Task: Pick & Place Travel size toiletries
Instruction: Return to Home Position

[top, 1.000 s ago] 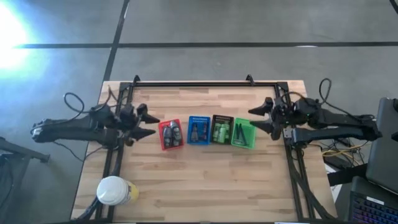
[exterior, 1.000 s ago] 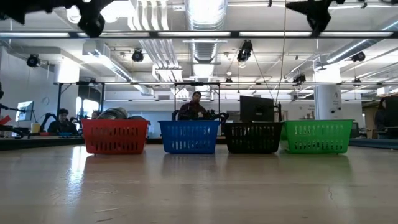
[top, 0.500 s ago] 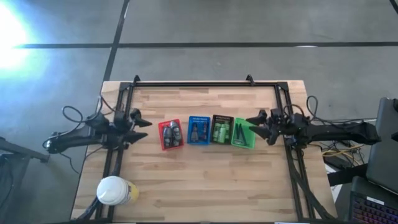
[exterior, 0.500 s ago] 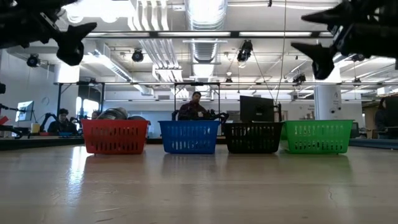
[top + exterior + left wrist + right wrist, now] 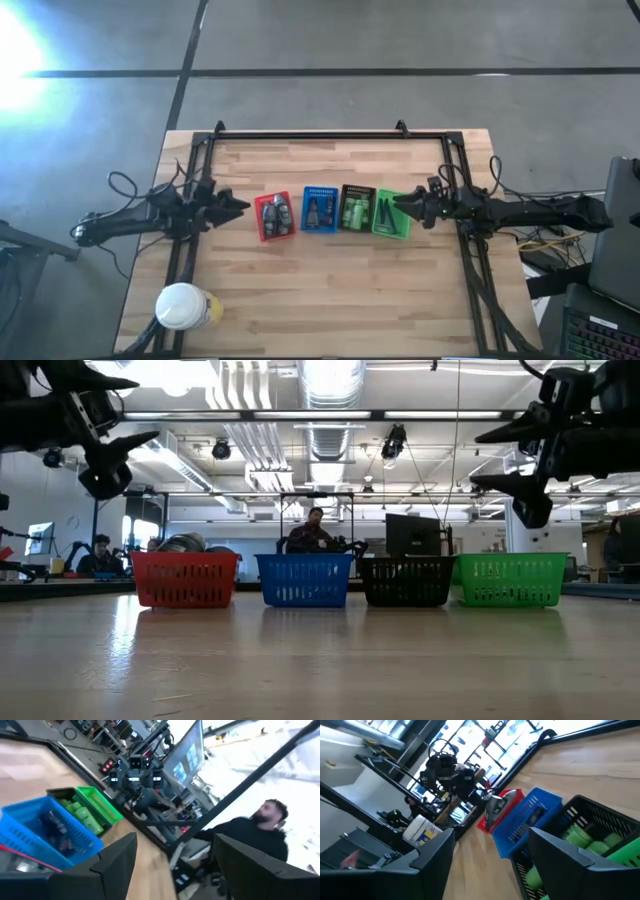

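Note:
The toiletries lie in four small trays set in a row at the table's middle. Dark grey tubes (image 5: pixel 277 212) are in the red tray (image 5: pixel 263 222), dark little bottles (image 5: pixel 316 211) in the blue tray (image 5: pixel 320 190). Green bottles (image 5: pixel 354 213) are in the black tray (image 5: pixel 357 188), and thin black sticks (image 5: pixel 386 212) in the green tray (image 5: pixel 404 218). My left gripper (image 5: pixel 240 207) hangs open above the table, left of the red tray. My right gripper (image 5: pixel 398 205) is open too, just right of the green tray and above it. Neither touches anything.
A large white container with a yellow label (image 5: pixel 183 306) stands near the table's near left corner. A black frame (image 5: pixel 330 134) runs along the far edge and both sides. Bare wood (image 5: pixel 330 290) lies in front of the trays. A person (image 5: pixel 315 532) sits in the room beyond.
Both grippers have come down from high above the table, still above the trays' rims. The right gripper has hardly moved sideways, staying beside the green tray. The trays and their contents have stayed put.

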You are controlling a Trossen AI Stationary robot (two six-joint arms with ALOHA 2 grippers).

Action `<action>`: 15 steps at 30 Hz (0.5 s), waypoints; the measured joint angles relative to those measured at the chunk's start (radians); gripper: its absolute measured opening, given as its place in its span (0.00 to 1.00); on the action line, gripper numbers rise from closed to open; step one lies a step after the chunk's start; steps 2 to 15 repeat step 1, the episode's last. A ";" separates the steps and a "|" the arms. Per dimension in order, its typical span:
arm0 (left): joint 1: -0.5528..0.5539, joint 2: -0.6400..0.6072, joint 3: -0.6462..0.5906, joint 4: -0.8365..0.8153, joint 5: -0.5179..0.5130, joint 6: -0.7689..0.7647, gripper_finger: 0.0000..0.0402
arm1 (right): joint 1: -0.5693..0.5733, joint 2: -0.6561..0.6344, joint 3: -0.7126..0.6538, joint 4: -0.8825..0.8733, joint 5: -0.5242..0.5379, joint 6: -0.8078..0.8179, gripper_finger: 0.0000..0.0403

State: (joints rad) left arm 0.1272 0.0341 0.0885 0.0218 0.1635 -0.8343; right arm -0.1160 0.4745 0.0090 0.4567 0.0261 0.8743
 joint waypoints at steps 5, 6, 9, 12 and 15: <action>0.000 0.000 -0.003 0.004 0.000 -0.021 0.67 | 0.000 -0.001 0.000 -0.004 0.000 -0.004 0.62; 0.000 0.000 -0.003 0.004 0.000 -0.021 0.67 | 0.000 -0.001 0.000 -0.004 0.000 -0.004 0.62; 0.000 0.000 -0.003 0.004 0.000 -0.021 0.67 | 0.000 -0.001 0.000 -0.004 0.000 -0.004 0.62; 0.000 0.000 -0.003 0.004 0.000 -0.021 0.67 | 0.000 -0.001 0.000 -0.004 0.000 -0.004 0.62; 0.000 0.000 -0.003 0.004 0.000 -0.021 0.67 | 0.000 -0.001 0.000 -0.004 0.000 -0.004 0.62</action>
